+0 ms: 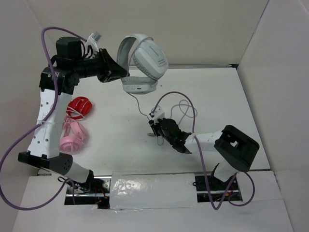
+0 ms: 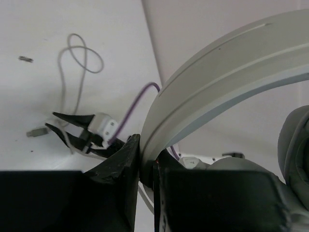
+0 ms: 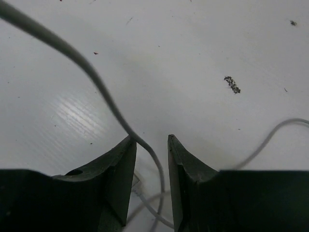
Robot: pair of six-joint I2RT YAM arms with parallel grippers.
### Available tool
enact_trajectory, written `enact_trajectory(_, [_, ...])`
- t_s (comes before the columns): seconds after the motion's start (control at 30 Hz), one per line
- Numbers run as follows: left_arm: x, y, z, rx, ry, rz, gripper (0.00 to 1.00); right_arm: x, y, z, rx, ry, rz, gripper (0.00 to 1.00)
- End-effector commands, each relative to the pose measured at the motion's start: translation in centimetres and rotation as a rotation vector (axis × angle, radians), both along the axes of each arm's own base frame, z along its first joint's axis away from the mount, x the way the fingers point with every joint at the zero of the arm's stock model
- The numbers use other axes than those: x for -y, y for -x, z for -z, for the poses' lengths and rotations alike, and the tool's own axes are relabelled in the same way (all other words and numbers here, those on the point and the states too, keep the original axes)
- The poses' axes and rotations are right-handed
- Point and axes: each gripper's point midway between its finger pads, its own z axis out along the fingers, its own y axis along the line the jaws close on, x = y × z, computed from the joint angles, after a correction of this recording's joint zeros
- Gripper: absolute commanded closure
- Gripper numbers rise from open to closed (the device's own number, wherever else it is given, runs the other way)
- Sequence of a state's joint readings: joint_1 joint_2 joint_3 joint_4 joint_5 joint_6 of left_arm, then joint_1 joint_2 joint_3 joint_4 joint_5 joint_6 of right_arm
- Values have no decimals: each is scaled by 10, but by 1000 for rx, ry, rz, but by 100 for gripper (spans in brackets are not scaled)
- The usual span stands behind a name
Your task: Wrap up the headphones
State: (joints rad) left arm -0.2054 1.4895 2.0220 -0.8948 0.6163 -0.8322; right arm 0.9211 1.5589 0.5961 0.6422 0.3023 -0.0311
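Holding the headphones (image 1: 145, 60) aloft over the far bench (image 1: 217, 96), my left fingers (image 2: 131, 159) clamped on the headband (image 2: 231, 63) so the cable (image 3: 104, 92) hangs free. My right fingers (image 3: 126, 164) are low and part-open. The cable runs loosely between them, probably to guide the winding.

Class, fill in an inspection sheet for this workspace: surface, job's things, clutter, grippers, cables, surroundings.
Surface: white table, a few dark specks.
Job's things: grey-white headphones held off the table.
Clutter: red headphones and pink headphones at left.
Grippers: left gripper shut on the headband; right gripper open around the thin grey cord.
Cables: cord hangs loose; purple arm cables.
Surroundings: white walls.
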Motion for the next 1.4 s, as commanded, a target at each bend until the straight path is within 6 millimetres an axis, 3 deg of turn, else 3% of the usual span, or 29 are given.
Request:
enact_trajectory(0.0, [14, 42, -48, 139, 112, 219, 100, -4, -10, -14, 25, -86, 7, 61])
enact_trajectory(0.13, [13, 63, -63, 186, 145, 290, 100, 6, -26, -2, -37, -120, 59, 62])
enact_trajectory(0.37, [4, 82, -83, 270, 127, 229, 100, -7, -32, 5, -108, -124, -30, 63])
enact_trajectory(0.4, [3, 81, -82, 269, 122, 219, 100, -16, -29, 6, -133, -120, -62, 63])
enact_trajectory(0.57, [5, 84, -78, 257, 130, 253, 100, -16, -38, 9, -142, -140, -24, 64])
enact_trajectory(0.73, [6, 82, -73, 237, 132, 264, 100, -38, -42, 0, -158, -166, -97, 65])
enact_trajectory(0.8, [7, 85, -75, 243, 134, 282, 100, -44, -48, 4, -175, -153, -93, 71])
enact_trajectory(0.83, [6, 85, -76, 249, 132, 280, 100, -44, -51, 6, -183, -157, -80, 85])
enact_trajectory(0.9, [6, 86, -75, 254, 128, 276, 100, -45, -55, 6, -202, -176, -67, 96])
enact_trajectory(0.93, [5, 88, -76, 263, 125, 273, 100, -40, -56, 6, -210, -195, -52, 100])
enact_trajectory(1.03, [3, 86, -72, 260, 113, 257, 100, -27, -61, -4, -231, -282, -38, 100])
enact_trajectory(1.13, [3, 87, -63, 248, 107, 270, 100, -3, -75, -16, -242, -325, 36, 100])
enact_trajectory(1.17, [4, 85, -56, 229, 105, 275, 100, 15, -84, -16, -265, -326, 75, 100])
enact_trajectory(1.2, [4, 86, -56, 243, 101, 280, 100, 18, -89, -28, -270, -340, 58, 100])
enact_trajectory(1.27, [4, 79, -38, 222, 89, 281, 100, 55, -104, -19, -326, -295, 148, 100])
enact_trajectory(1.3, [4, 79, -34, 235, 73, 271, 100, 65, -112, -30, -311, -286, 162, 100])
enact_trajectory(1.33, [0, 63, -22, 229, 30, 192, 100, 84, -112, -21, -346, -229, 235, 100])
enact_trajectory(1.37, [-1, 57, -6, 193, 5, 160, 100, 105, -120, -25, -337, -193, 284, 100])
